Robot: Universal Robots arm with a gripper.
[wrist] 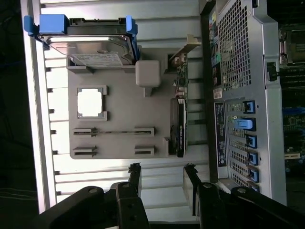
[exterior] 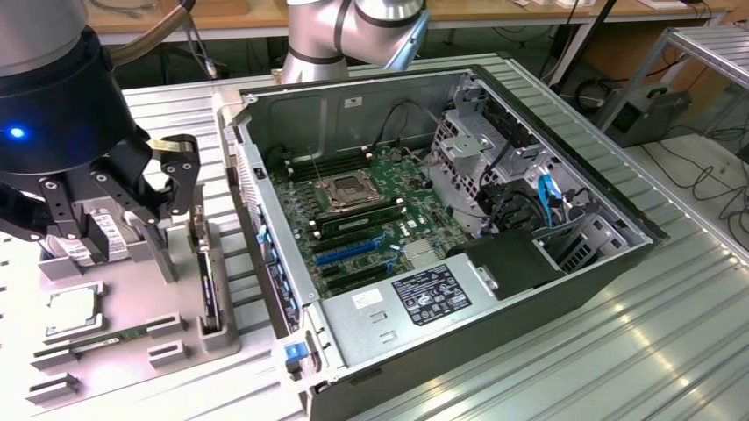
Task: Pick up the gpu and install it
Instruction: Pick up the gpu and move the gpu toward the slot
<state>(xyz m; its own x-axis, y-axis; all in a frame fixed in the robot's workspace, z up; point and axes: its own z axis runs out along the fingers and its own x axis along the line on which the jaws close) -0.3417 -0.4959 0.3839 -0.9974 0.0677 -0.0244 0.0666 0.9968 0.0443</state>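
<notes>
The released, empty end effector hovers near the grey fixture at the exterior view's lower left, where the gpu stands edgewise in a slot, presumably for easy straddling

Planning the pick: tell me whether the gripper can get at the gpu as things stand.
Probably yes. The gripper is open, and the gpu stands on edge in the gray holder with nothing over its upper edge. The case alongside is close.

Behind the ribbed metal table I see a wooden workbench; beside the table, loose cables cross the grey floor.
</notes>
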